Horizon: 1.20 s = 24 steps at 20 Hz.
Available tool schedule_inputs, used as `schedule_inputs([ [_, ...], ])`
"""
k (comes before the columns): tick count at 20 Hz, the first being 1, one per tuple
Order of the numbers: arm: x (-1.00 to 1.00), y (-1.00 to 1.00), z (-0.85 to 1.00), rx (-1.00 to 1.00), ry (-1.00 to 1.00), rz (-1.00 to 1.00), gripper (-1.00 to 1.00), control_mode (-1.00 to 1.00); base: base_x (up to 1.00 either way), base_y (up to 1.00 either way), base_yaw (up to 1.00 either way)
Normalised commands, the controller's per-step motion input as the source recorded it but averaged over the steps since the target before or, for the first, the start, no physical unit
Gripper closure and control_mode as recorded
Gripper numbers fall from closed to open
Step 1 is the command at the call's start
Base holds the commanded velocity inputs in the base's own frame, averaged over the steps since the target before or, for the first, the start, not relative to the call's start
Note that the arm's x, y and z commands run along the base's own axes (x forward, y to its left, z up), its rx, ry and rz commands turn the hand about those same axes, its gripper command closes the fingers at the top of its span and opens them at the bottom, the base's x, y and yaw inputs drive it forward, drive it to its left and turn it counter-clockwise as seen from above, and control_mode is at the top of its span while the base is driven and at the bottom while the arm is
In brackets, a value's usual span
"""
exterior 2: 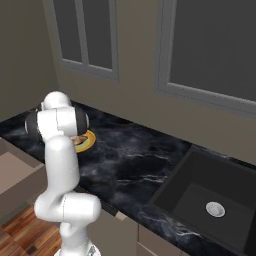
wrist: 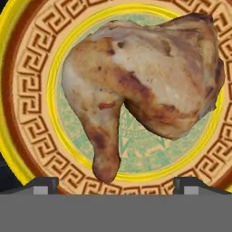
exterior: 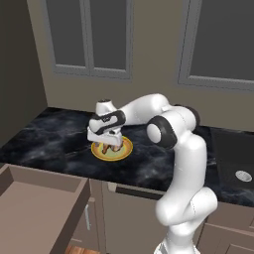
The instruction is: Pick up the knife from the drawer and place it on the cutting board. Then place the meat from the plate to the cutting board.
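With jaws spread wide, the gripper (exterior: 113, 144) hovers over the meat (wrist: 140, 86) on the plate (wrist: 27, 113) at frame centre, so the meat's transfer remains undone.

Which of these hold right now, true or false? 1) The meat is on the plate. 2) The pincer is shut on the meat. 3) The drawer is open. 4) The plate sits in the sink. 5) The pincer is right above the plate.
1) True: the meat lies on the plate.
2) False: the pincer stands open, its fingertips wide apart near the plate rim, not closed on the meat.
3) True: the drawer is pulled out below the counter.
4) False: the plate rests on the dark marble counter, well to the left of the sink.
5) True: in the left base view the pincer hangs directly over the plate.
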Motion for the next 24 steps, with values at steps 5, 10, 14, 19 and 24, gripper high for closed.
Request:
schedule_inputs([
  [5,0.00,0.00,-0.16,-0.02,0.00,-0.13,-1.00,-1.00,0.00,0.00,0.00],
  [10,0.02,0.00,-0.10,-0.01,0.00,-0.10,-1.00,-1.00,0.00,0.00,0.00],
  [14,0.03,0.00,-0.08,0.00,0.00,-0.06,-1.00,-1.00,0.00,0.00,0.00],
  [19,0.07,0.00,-0.10,0.00,0.00,-0.03,-1.00,-1.00,0.00,0.00,0.00],
  [24,0.13,0.00,-0.08,0.00,0.00,0.00,-1.00,-1.00,0.00,0.00,0.00],
])
